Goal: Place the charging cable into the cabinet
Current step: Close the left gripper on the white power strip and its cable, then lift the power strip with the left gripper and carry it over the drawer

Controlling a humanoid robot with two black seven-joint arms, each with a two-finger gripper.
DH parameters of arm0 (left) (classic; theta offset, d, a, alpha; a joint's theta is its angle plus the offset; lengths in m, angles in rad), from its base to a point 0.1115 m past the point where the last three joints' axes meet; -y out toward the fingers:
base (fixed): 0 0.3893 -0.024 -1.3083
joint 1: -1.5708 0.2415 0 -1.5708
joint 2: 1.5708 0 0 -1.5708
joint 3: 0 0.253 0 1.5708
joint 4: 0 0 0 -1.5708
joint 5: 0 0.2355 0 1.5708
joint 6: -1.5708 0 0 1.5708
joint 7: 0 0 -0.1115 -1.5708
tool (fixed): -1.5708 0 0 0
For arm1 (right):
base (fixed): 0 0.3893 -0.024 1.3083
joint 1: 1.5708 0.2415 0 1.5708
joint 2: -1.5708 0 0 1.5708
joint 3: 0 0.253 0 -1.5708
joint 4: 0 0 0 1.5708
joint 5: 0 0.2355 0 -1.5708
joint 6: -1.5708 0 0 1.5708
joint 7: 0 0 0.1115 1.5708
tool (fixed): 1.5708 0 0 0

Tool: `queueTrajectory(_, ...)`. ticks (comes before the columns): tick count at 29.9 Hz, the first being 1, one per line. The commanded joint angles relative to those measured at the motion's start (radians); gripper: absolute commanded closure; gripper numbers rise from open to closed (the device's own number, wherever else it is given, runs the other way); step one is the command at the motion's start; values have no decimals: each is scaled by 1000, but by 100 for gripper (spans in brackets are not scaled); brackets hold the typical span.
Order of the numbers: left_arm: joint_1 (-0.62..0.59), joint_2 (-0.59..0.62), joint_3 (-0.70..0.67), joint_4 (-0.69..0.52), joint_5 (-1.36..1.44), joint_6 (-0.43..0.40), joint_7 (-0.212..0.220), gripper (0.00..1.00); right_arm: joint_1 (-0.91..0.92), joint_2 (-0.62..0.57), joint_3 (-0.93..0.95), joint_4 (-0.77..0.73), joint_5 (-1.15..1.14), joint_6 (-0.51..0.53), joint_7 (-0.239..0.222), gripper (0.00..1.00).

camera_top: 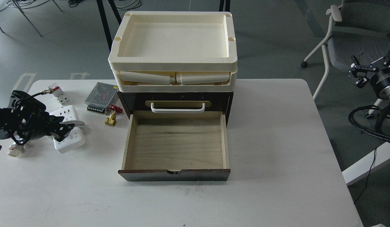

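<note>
The charging cable (70, 138), a white power strip with its cord coiled round the middle, lies on the table at the left. My left gripper (61, 126) is over the strip's middle, its dark fingers spread either side of the cord coil; it looks open. The dark brown cabinet (221, 99) stands mid-table with a white bar handle (177, 109). Its pale wood drawer (176, 143) is pulled out and empty. Cream trays (172, 47) are stacked on top. My right gripper (358, 75) hangs open off the table at the far right.
A white-and-red circuit breaker (57, 94), a metal mesh power supply (101, 95) and a brass valve with a red handle (112, 116) lie left of the cabinet. A small white fitting (14, 151) sits by my left arm. A grey chair (355, 34) stands at the right.
</note>
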Motion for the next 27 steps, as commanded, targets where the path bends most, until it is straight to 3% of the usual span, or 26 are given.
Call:
queueTrajectory(1,-3,2,28,-1,0,0,0,67,-6,0,0,0,0,0,0,0)
queueTrajectory(5,1,2,47,-2,0,18,0,88,-12,-1,0,-6,1,0,0,0)
queueTrajectory(16,-66,58,48,-74,0,29,0,96,-12,-1,0,-14,1,0,0,0)
queueTrajectory(20,-75,199,47,-213,0,-78,0,97,-12,-1,1,-14,1,0,2,0)
queueTrajectory(27,-80,541,42,-661,-310,-215,0,97,-12,-1,12,-15,1,0,2,0)
